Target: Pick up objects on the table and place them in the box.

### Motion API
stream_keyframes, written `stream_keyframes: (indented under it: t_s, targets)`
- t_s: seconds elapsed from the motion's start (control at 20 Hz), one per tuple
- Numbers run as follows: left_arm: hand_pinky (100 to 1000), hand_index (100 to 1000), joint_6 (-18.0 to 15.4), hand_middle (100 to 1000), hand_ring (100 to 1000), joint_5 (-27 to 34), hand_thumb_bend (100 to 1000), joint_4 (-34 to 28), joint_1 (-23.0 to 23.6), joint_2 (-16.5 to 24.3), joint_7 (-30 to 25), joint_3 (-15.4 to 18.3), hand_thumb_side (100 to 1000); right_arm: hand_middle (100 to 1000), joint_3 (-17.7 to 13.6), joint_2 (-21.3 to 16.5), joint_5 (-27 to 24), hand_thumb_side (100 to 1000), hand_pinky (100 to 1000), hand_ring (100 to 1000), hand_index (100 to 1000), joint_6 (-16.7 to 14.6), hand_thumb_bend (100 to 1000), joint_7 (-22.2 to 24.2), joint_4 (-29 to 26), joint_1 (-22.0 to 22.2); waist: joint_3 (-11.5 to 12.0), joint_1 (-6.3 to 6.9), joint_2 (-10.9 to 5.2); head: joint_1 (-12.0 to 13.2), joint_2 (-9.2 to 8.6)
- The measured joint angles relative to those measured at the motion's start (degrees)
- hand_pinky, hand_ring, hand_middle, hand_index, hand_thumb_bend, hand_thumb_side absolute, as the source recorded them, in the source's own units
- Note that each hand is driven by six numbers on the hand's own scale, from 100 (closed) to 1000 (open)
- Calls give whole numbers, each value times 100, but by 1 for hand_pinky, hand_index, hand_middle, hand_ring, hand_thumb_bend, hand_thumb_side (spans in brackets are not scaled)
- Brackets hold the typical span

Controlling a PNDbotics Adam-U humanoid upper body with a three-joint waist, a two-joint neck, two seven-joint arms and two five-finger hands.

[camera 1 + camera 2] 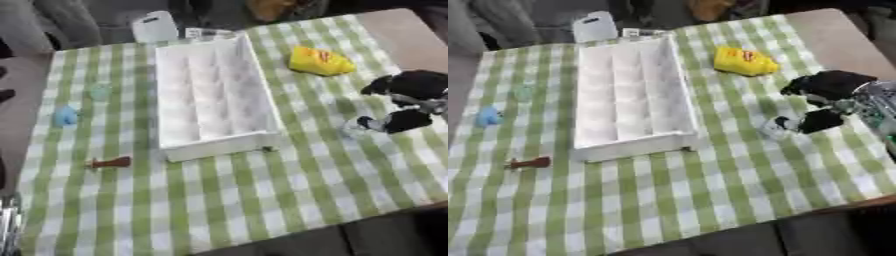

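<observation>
Brown piece nearest; blue lump left of box.

Green-checked tablecloth, bare tan tabletop, perhaps grey floor beyond

Landmark: box, mid-table on the cloth, long side running front to back. Behind its far left corner, a flat tag-shaped piece. Right of its far end, a squeeze bottle. Left, well apart, two small lumps. Left of the near end, a small stick-like piece. Right of the near end, right hand with a small object at its fingertips.
</observation>
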Motion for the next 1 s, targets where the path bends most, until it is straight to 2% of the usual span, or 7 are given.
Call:
stream_keyframes:
  t_s: [0.3,0.6,0.65,0.7,0.75,0.85,1.0]
  targets:
    - [763,737,2,697,1000,12,100,0,-12,0,-4,-1,874,807,-3,-1,-89,964,583,453,954,63,386,336,-21,-9,0,0,50,-2,9]
    - [764,737,3,697,1000,14,100,0,-38,0,-5,-1,874,808,40,2,-93,1000,590,461,971,20,458,606,-100,41,-9,0,84,-4,21]
    - [765,737,3,698,1000,14,100,0,-38,0,-6,-1,874,813,45,2,-93,927,594,464,979,10,483,663,-111,52,-11,0,84,-4,21]
    - [765,737,3,698,1000,14,100,0,-40,0,-6,-1,874,813,57,3,-93,927,594,464,979,0,483,726,-127,57,-13,0,84,-5,21]
    - [765,737,3,698,1000,14,100,0,-41,0,-6,-1,874,816,72,3,-93,799,597,466,983,-14,468,796,-158,72,-13,0,84,-5,21]
    - [765,737,2,698,1000,14,100,0,-42,0,-7,-1,874,815,83,3,-93,759,597,466,981,-35,464,936,-215,102,-15,0,84,-7,21]
    - [765,737,-4,698,1000,14,100,0,-43,0,-13,-1,873,819,105,3,-93,749,601,469,985,-42,462,1089,-291,102,-19,0,84,-17,22]
